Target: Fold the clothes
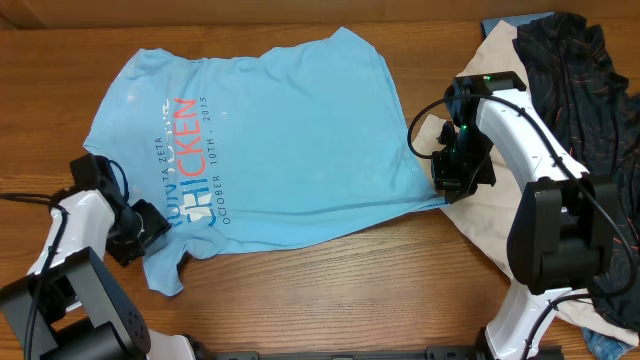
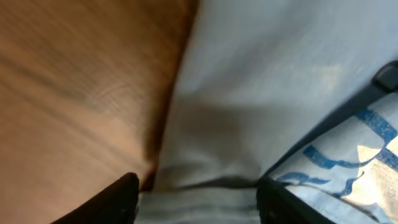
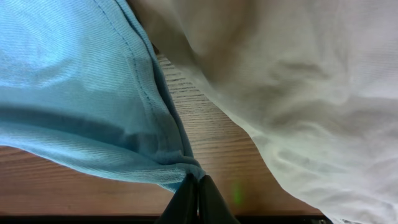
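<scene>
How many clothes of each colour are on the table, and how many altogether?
Light blue T-shirt: 1
Cream garment: 1
Black garment with orange lines: 1
Total: 3 that can be told apart. Small blue scraps at the right edge are too hidden to count.

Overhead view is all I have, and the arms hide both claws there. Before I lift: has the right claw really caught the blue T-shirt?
Observer: Yes. The right wrist view shows the right claw shut, with the hem corner of the blue T-shirt bunched between its tips.
Operator: Did it take the cream garment too?
Observer: No. The cream garment lies beside the claw, outside it, with bare table between the two cloths.
Operator: And the left claw?
Observer: In the blurred left wrist view, the left claw stands open astride the shirt's cloth, nothing pinched yet.
</scene>
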Robot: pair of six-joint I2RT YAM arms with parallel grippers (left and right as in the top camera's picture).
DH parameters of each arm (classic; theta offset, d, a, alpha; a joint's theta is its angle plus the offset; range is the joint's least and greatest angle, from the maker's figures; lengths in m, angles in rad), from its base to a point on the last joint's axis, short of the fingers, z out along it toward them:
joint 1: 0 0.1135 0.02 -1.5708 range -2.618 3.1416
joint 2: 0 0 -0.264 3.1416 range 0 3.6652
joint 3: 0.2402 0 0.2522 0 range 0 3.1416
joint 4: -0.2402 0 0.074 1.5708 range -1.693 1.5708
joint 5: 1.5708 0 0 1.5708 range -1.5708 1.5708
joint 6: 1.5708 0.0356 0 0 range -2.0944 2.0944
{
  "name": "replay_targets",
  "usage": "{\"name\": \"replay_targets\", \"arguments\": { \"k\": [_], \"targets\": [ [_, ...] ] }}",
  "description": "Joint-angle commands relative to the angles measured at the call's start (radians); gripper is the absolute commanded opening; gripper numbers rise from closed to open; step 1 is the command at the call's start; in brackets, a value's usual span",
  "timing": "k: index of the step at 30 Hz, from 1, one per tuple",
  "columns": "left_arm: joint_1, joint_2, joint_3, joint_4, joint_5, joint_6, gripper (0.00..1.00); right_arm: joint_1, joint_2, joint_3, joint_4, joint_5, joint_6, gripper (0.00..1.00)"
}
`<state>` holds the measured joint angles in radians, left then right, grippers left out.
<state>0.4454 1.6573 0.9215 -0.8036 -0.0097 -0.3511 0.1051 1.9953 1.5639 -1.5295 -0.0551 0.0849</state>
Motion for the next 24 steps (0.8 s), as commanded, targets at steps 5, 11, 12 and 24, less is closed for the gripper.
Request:
{"name": "replay_targets", "arguments": {
  "k": [5, 11, 12, 24],
  "targets": [
    [0.000, 0.011, -0.089, 0.104, 0.082, 0.060, 0.22, -0.006, -0.030, -0.004, 0.000, 0.002, -0.004, 0.04],
    [0.011, 0.010, -0.048, -0.003, 0.010, 0.050, 0.04, -0.006, -0.030, -0.004, -0.001, 0.002, -0.006, 0.04],
    [0.018, 0.008, -0.018, -0.062, -0.056, 0.019, 0.04, -0.005, -0.030, -0.004, -0.001, 0.004, -0.006, 0.04],
    [0.073, -0.068, 0.440, -0.509, -0.536, -0.263, 0.06, -0.005, -0.030, -0.004, -0.002, 0.012, -0.007, 0.04]
  ]
}}
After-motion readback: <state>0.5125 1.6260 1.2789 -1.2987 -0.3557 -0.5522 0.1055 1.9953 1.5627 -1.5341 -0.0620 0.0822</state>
